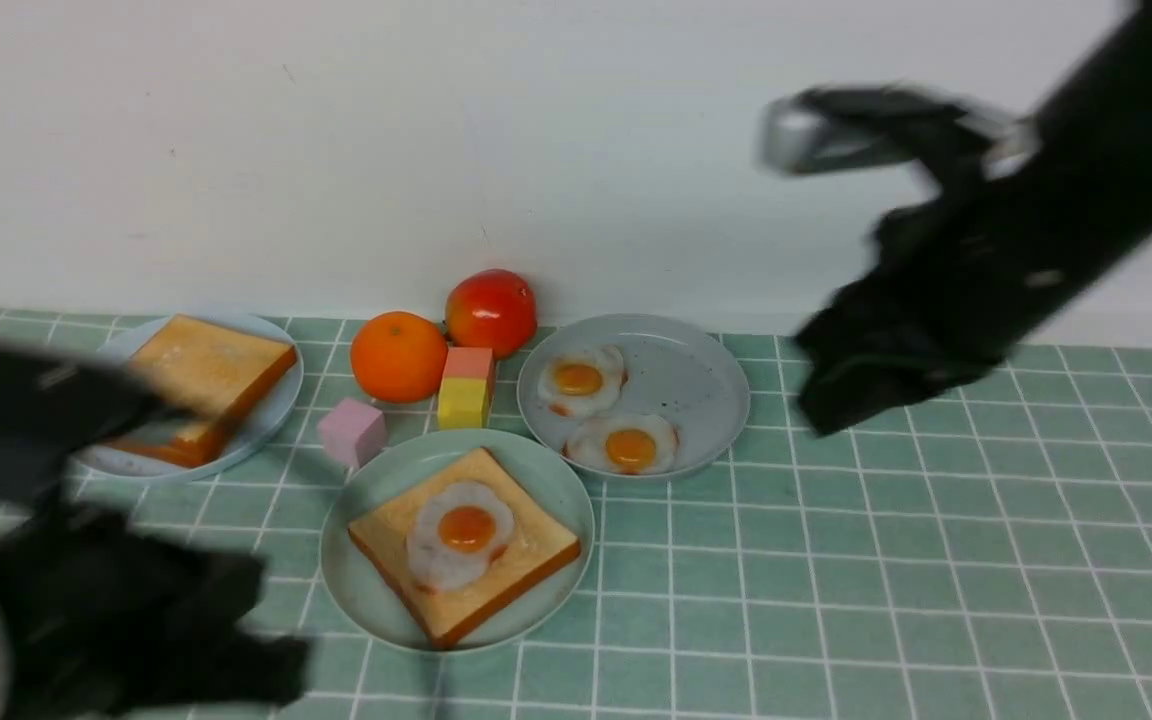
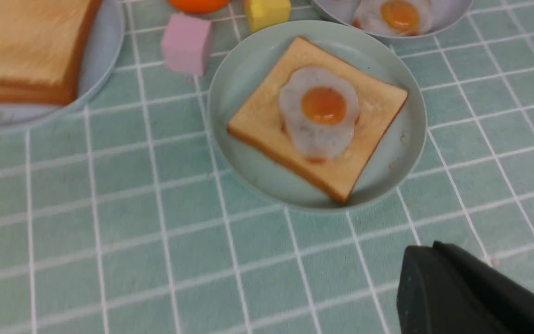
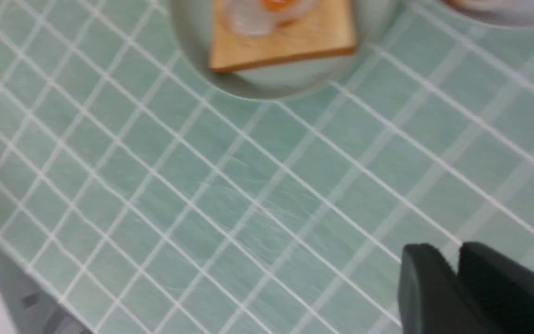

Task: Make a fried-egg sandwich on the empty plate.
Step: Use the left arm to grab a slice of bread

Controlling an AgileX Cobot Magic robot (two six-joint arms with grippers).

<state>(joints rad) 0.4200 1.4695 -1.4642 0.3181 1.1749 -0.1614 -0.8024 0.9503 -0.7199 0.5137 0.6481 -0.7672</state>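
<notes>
Closest in, dark and blurred, the left gripper hangs well above the tiled table, its jaws pressed together with nothing in them. Just ahead of it, a little toward the other arm's side, sits the mint-green plate, near the fingertips but apart from them. On that plate one toast slice lies flat with a fried egg resting on its middle, so base and filling look done. What seems left is the top slice. The spare toast lies on the light-blue plate, farther ahead of the left gripper and on that arm's own side. I judge that a slice from there has to go over the egg.

The right gripper is raised well apart from the mint-green plate. Its wrist view shows the jaws drawn nearly together, only a thin slit showing, and nothing between them. A speckled plate with two more eggs lies between it and the sandwich.
</notes>
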